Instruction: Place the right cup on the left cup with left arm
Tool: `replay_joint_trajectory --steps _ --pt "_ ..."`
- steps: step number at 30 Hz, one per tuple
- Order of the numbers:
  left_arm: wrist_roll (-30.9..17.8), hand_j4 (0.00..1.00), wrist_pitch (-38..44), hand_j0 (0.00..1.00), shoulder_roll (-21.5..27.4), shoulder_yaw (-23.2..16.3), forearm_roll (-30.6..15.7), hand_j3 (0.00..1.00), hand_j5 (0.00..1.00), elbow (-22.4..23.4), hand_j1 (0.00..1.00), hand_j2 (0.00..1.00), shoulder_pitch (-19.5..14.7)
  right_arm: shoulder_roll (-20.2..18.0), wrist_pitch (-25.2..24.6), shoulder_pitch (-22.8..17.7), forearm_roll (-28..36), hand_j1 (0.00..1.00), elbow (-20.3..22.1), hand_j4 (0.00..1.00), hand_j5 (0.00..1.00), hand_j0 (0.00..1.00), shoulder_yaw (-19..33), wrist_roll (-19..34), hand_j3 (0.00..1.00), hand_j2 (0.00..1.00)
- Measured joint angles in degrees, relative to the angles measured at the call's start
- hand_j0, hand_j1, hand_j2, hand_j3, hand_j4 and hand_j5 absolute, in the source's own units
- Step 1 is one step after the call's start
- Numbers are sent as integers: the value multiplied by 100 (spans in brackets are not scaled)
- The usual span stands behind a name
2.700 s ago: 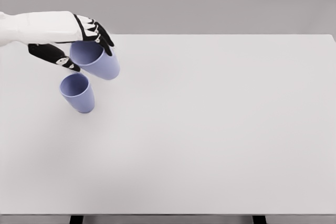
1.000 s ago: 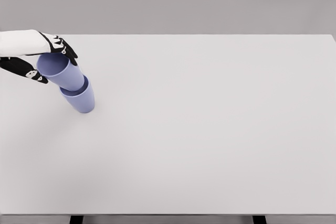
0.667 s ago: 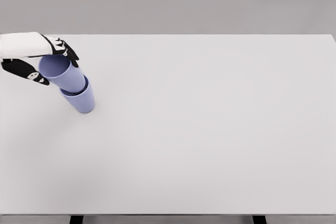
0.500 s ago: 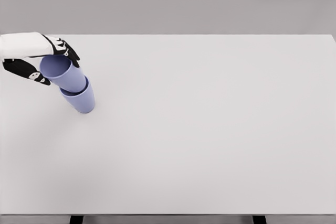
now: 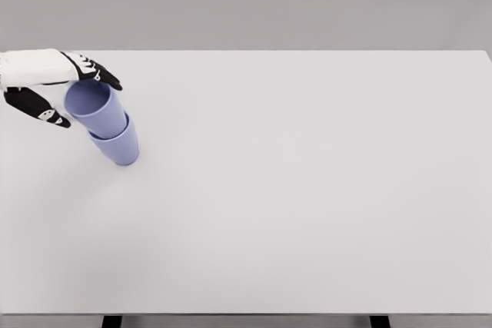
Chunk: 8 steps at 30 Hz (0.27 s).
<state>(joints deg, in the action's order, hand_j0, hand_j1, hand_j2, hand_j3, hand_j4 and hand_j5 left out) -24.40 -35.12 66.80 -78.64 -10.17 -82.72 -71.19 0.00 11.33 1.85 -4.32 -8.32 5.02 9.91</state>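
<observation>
Two lavender cups are nested at the table's left. The lower cup [image 5: 119, 147] stands on the table. The upper cup [image 5: 98, 110] sits in its mouth, leaning a little to the left. My left hand [image 5: 86, 99] reaches in from the left edge and brackets the upper cup's rim. Its black fingers [image 5: 101, 76] lie just over the far side of the rim. The thumb [image 5: 48, 114] sits off the rim's left side, a little apart from the cup. The fingers look spread, not clamped. The right arm does not show.
The white table [image 5: 307, 190] spans the whole view, with its far edge near the top and its front edge at the bottom. A plain grey wall stands behind it. Nothing but the cups rests on it.
The held cup came down from above into the lower cup. In the last half second it shifted right and stood more upright, while the thumb and fingers spread slightly.
</observation>
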Motion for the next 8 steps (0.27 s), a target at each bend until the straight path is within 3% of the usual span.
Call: replay_joint_trajectory --steps 8 --pt "21 100 1 100 45 74 -21 100 100 -45 100 100 18 0 0 0 0 100 -2 100 100 100 0 0 100 100"
